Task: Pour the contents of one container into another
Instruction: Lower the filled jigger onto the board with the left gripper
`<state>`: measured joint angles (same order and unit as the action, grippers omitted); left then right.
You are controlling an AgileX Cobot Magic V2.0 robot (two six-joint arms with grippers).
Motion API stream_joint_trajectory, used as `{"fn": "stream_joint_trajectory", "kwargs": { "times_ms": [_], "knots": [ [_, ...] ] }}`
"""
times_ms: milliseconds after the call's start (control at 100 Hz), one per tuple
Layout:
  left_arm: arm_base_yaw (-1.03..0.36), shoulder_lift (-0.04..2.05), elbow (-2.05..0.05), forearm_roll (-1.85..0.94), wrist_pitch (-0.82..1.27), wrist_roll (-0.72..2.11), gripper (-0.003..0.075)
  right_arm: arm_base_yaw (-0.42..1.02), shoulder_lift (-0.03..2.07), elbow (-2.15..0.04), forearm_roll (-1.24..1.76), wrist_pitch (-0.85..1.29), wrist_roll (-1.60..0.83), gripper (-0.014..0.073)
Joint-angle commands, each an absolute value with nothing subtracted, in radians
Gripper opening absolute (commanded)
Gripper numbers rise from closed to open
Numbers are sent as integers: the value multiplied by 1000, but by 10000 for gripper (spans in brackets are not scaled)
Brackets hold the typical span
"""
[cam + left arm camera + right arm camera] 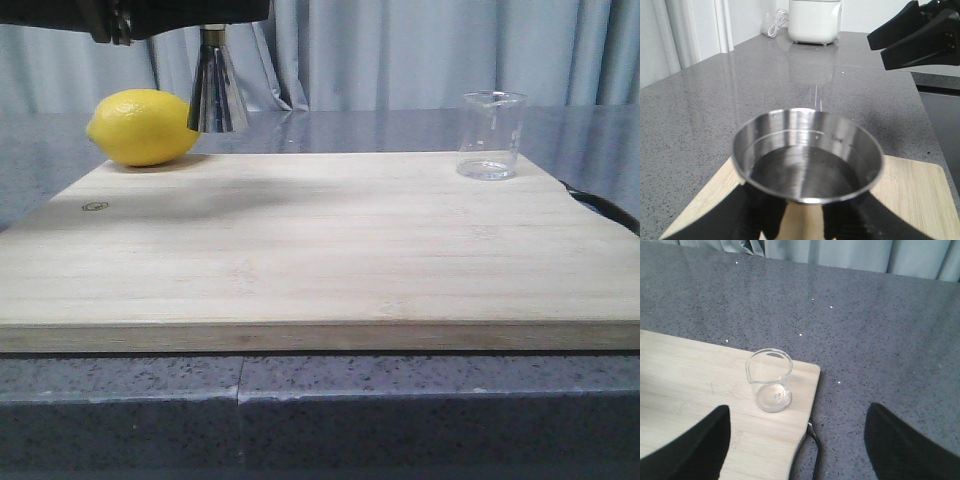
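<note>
Beaker (769,381) upright on board (300,250); right claw (795,445) spread wide; left claw (800,220) clamps jigger (807,152).

The left gripper (800,220) has matte black fingers (740,215), broad and smooth-edged. From the right wrist, the right gripper (800,450) shows two rounded black fingers (695,445). At the upper left in the front view, the arm (160,15) is dark, blocky housing with a metallic fitting.
</note>
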<state>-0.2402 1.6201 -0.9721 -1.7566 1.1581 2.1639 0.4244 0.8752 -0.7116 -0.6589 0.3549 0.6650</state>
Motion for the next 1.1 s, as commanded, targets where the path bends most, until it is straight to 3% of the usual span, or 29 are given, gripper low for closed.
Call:
{"fn": "stream_joint_trajectory", "kwargs": {
  "times_ms": [0, 450, 1090],
  "knots": [
    [-250, 1574, -1004, -1849, 1230, 2156, 260, 426, 860, -737, -680, 310, 663, 502],
    [-356, 1705, -1101, -1849, 1213, 2156, 260, 426, 860, -737, -693, 282, 663, 502],
    [-360, 1812, -1126, -1845, 1205, 2160, 261, 426, 860, -737, -695, 262, 663, 502]
  ]
}}
